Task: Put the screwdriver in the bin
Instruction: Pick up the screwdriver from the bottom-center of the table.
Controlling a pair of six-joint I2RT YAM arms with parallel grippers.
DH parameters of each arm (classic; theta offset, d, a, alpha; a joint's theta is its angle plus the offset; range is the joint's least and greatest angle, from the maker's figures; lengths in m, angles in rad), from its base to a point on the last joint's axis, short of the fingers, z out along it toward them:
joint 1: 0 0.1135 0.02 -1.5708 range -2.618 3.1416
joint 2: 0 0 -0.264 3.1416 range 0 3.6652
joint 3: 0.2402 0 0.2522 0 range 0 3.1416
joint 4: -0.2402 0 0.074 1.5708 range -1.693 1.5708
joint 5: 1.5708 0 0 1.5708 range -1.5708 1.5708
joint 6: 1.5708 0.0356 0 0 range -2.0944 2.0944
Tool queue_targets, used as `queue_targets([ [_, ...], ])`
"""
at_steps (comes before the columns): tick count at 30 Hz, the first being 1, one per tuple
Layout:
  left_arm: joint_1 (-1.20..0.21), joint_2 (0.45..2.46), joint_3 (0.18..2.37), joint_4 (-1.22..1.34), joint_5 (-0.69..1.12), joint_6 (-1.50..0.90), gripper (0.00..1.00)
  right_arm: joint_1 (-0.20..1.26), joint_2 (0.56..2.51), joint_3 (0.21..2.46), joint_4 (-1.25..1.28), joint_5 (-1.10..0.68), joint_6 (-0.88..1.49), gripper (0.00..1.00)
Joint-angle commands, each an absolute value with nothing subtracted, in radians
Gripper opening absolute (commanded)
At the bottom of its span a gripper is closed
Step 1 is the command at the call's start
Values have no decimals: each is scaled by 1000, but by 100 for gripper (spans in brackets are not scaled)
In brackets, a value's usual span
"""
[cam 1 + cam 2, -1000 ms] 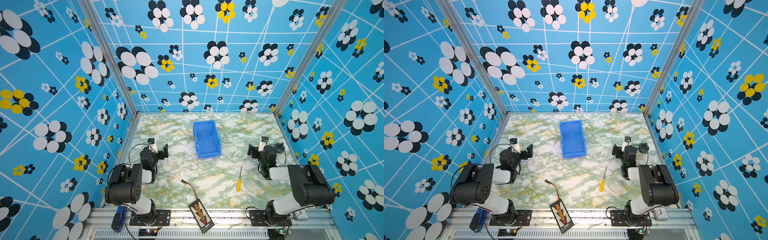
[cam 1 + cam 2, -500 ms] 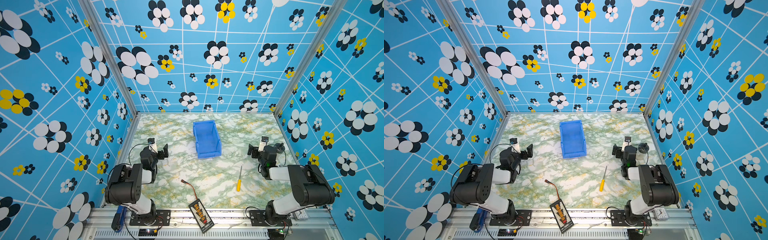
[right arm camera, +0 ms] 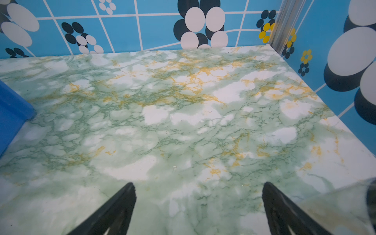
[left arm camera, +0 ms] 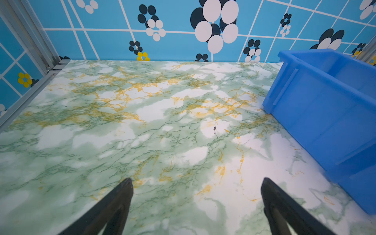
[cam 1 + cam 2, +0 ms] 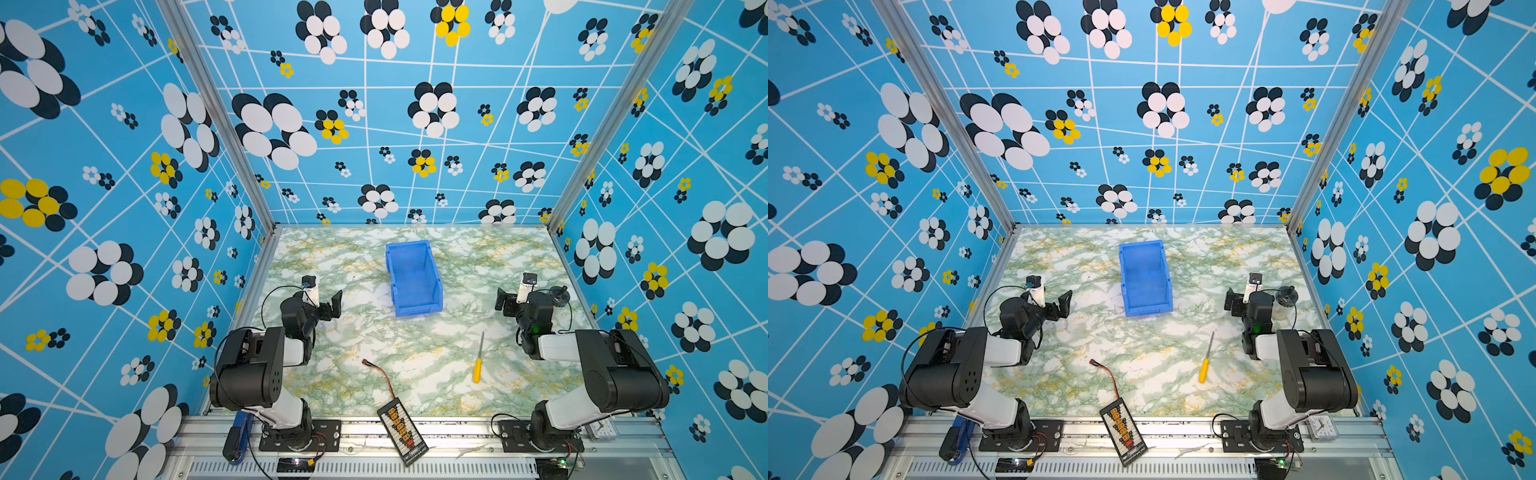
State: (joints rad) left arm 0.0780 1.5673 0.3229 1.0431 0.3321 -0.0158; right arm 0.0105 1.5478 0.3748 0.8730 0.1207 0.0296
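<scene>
The screwdriver [image 5: 478, 363] lies flat (handle frontward), well apart from the bin [image 5: 417, 308].

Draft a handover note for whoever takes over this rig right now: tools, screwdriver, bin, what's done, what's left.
Left tool: open, empty.
Right tool: open, empty.
Bin: upright mid-table, empty.
Screwdriver: flat on the table, nearer the right arm, short of the bin's front lip, not touching it.
Done: nothing yet.
Left: grasp the screwdriver, drop it in the bin.
</scene>
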Motion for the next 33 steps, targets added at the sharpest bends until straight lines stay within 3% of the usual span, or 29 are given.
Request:
queue_targets([
  [1,71,1565,350,1007,358,6,99,9,1545,391,888,114,28,99],
  [13,58,1552,349,1000,295,1,99,9,1543,394,884,140,35,99],
  [17,54,1464,401,824,307,8,99,9,1524,407,851,193,55,99],
  [23,57,1389,534,531,344,19,99,8,1401,613,350,330,147,99],
  [31,51,1355,874,-47,356,105,99,67,1249,874,-383,294,426,99],
  [33,45,1356,959,-147,323,110,99,107,1227,908,-503,266,429,95],
])
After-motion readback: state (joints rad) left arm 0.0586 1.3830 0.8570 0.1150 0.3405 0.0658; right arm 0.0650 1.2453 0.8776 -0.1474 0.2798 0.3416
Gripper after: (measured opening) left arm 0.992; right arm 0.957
